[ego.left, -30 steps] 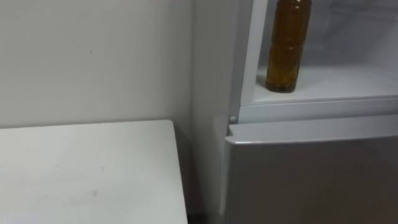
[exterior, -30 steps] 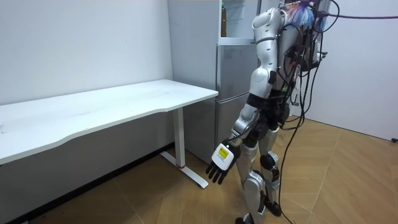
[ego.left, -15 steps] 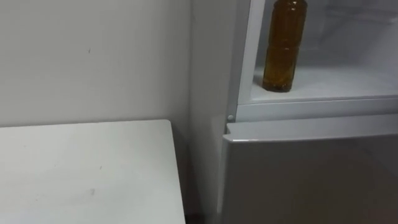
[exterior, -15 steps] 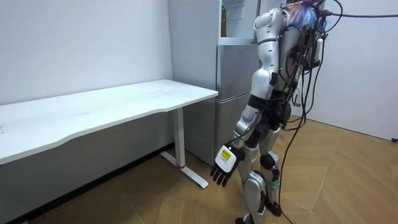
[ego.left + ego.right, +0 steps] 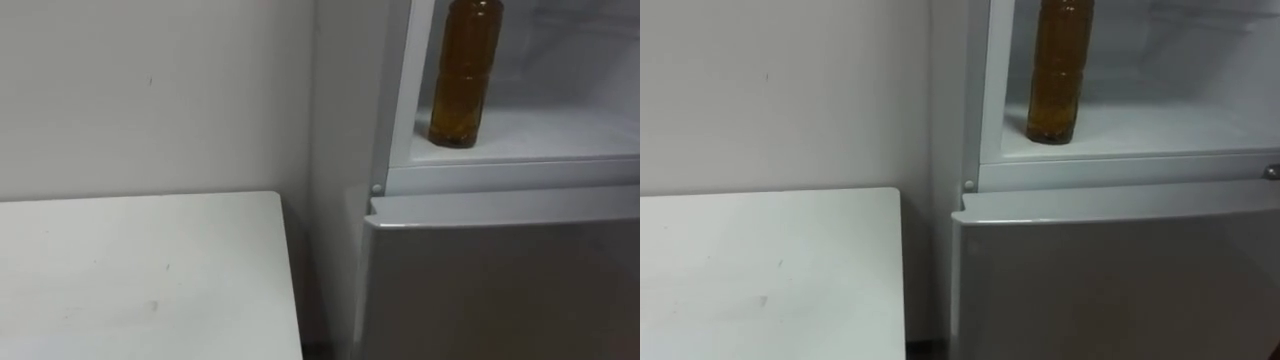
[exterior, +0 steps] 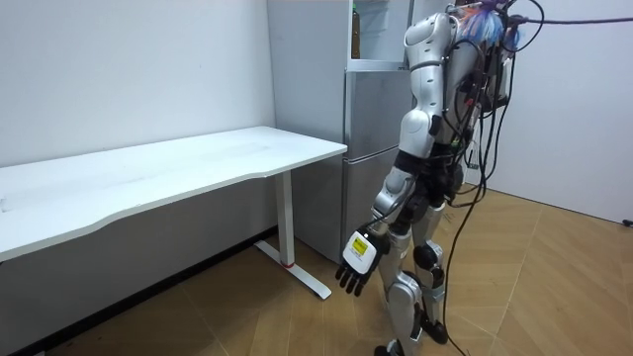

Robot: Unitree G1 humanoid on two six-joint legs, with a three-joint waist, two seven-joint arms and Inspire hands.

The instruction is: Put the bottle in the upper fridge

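Note:
An amber bottle [image 5: 465, 75] stands upright on the white shelf [image 5: 545, 135] of the open upper fridge compartment, near its left wall and front edge. Nothing touches it. In the room view I stand close before the fridge [image 6: 371, 109], and the bottle [image 6: 354, 42] shows at the compartment's edge. My left hand [image 6: 354, 265] hangs low at my side with relaxed fingers and holds nothing.
The lower fridge door [image 5: 500, 280] is closed just below the shelf. A white table [image 5: 140, 270] stands left of the fridge against the wall, with a narrow gap between them. Wooden floor [image 6: 554, 287] lies open behind me.
The eye view has shifted slightly, which is the camera's own move. The bottle stays on the shelf. My left arm has swung a touch toward my legs.

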